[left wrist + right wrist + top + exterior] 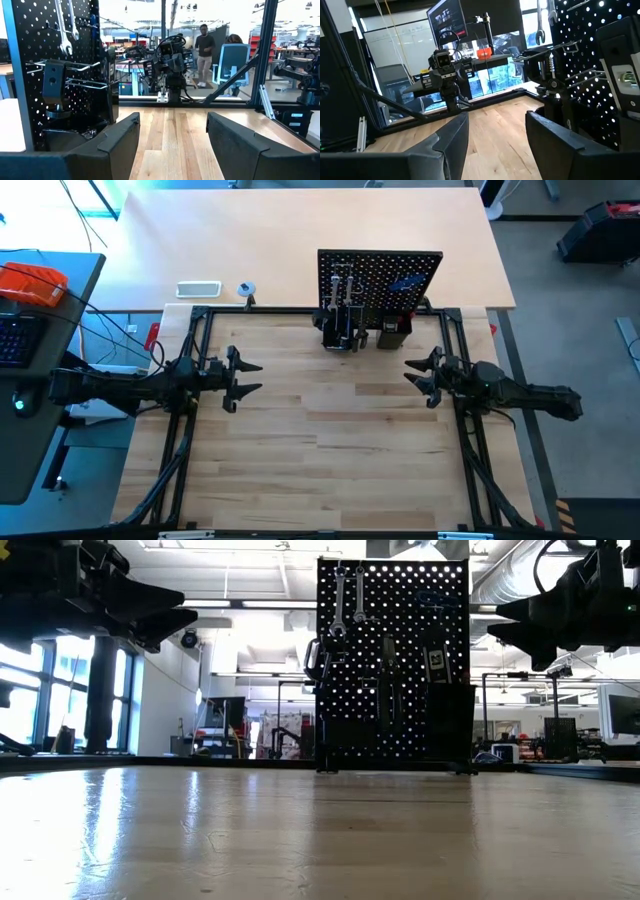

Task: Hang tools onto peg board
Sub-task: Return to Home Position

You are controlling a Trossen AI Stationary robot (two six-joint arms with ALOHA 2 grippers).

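- The peg board [380,283] stands upright at the far edge of the desk [320,450], midway between the two arms. It is a black rectangular panel with a regular grid of small holes.
- Two silver wrenches [348,600] hang side by side near the upper left of the panel, jaws downward.
- A blue-handled hex key [405,281] hangs on the upper right area of the panel.
- A black clamp [53,82] hangs on wire hooks on the left part of the board, below the wrenches.
- Two black holder boxes [365,335] sit at the base of the panel; only the right-hand one holds a tool standing upright. A black level [436,662] with a white label rises from the right-hand box.
- The left gripper [255,377] hovers above the desk on the left side, well apart from the board, fingers spread and empty.
- The right gripper [410,373] hovers above the desk on the right side, facing the left one, fingers spread and empty.
- The desk surface between the two grippers carries no tools.
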